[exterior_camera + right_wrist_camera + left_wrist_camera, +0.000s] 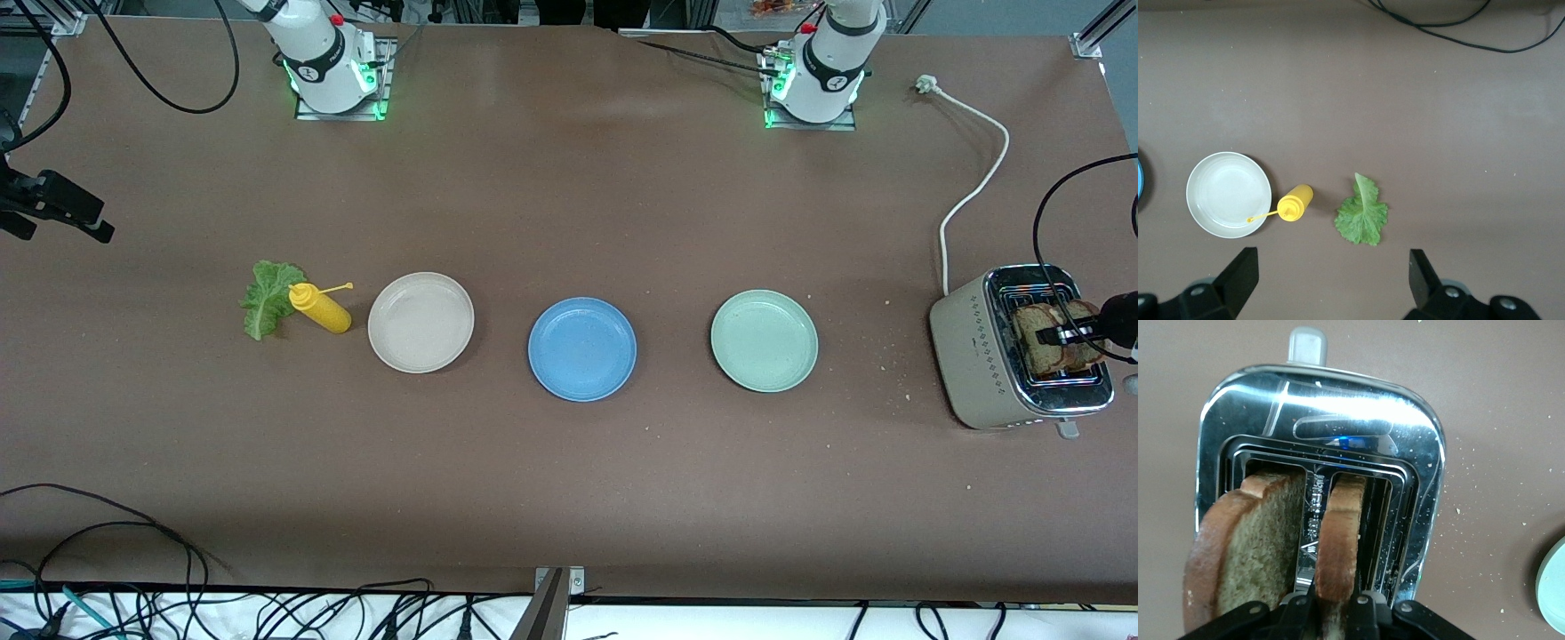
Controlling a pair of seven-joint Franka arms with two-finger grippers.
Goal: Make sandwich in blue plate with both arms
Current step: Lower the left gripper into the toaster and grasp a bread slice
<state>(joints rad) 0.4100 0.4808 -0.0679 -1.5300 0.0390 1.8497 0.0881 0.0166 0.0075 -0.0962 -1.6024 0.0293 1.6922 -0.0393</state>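
Zero parts on the blue plate (582, 348) yet. Left pincer (1333, 603) pinches one toast slice (1338, 540) in the toaster (978, 356); second slice (1245, 547) sits alongside. Right pincer (1331, 280) spread, waiting over the lettuce (1363, 213) on the desk (569, 498). All stacking remains.

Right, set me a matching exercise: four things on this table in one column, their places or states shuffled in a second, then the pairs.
Things
1. lettuce leaf
2. blue plate
3. toast slice
4. right tool

Places or states
A. between the beige plate and the pale green plate
B. open, high over the table
C. beside the yellow bottle
D. in the toaster, pinched by the left tool

Pairs: 1-C, 2-A, 3-D, 4-B
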